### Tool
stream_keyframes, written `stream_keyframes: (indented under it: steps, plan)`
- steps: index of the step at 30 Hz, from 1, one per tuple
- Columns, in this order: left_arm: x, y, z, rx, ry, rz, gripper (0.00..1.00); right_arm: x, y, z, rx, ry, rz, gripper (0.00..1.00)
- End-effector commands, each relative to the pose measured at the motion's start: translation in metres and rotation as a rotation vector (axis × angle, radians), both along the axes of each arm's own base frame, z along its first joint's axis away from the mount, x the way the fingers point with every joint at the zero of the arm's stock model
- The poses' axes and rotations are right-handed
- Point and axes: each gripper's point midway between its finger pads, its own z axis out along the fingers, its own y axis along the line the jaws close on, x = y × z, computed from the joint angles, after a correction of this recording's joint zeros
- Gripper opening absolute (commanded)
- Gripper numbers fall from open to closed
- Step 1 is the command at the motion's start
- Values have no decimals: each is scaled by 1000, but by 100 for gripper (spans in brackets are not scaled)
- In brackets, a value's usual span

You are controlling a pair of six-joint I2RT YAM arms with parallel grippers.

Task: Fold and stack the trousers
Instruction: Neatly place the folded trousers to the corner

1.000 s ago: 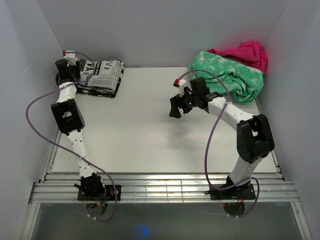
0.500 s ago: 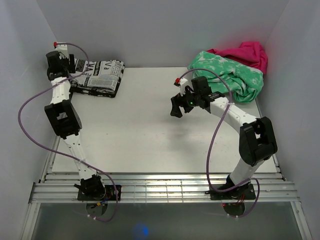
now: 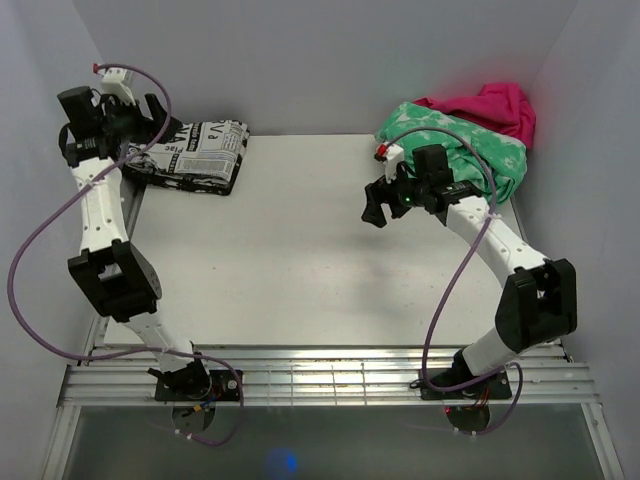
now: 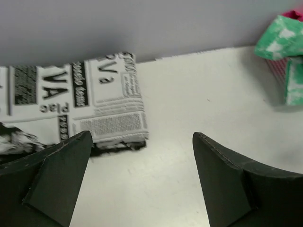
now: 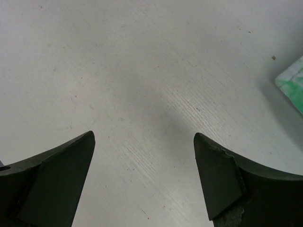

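The trousers, white with black newspaper print, lie folded in a neat rectangle at the table's far left corner, on top of a dark folded garment. In the left wrist view the trousers fill the upper left. My left gripper hangs open above their left end, raised clear of the cloth, and its fingers hold nothing. My right gripper is open over bare table right of centre, and nothing lies between its fingers.
A green-and-white mottled garment is heaped at the far right corner with a pink cloth behind it; its edge shows in the right wrist view. Walls enclose the table at the back and on both sides.
My left gripper opened wider and rose up and back to the left, off the trousers. The right arm shifted right and a little farther back, toward the green garment.
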Motion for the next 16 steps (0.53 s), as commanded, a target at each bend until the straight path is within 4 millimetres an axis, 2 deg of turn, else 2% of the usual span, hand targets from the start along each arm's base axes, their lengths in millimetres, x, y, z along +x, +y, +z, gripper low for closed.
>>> stream_keyframes:
  steps: [1,2,3,4,7,8,9,11,13,16]
  plan:
    - [-72,-55,-34,-134,162,-167,98,-14,-22,2,0,18,-28,90]
    - [-82,-59,-41,-118,172,-162,98,-21,-26,3,7,31,-33,90]
    - [-100,-62,-35,-83,159,-139,98,-29,-33,-10,-1,64,-46,90]
    - [-113,-66,-65,-78,227,-133,98,-31,-43,-7,-1,58,-69,90]
    - [-152,-74,-94,-3,297,-136,98,-47,-67,-24,-22,112,-121,90]
    - [-170,-77,-125,5,370,-150,98,-54,-74,-30,-32,136,-133,90]
    - [-181,-78,-127,18,373,-141,98,-57,-81,-34,-39,146,-147,90]
    - [-200,-77,-156,32,438,-119,98,-68,-95,-43,-46,163,-180,90]
    - [-210,-76,-160,56,436,-102,98,-74,-103,-43,-54,156,-201,90]
    - [-215,-74,-167,64,446,-82,98,-82,-106,-44,-58,154,-211,90]
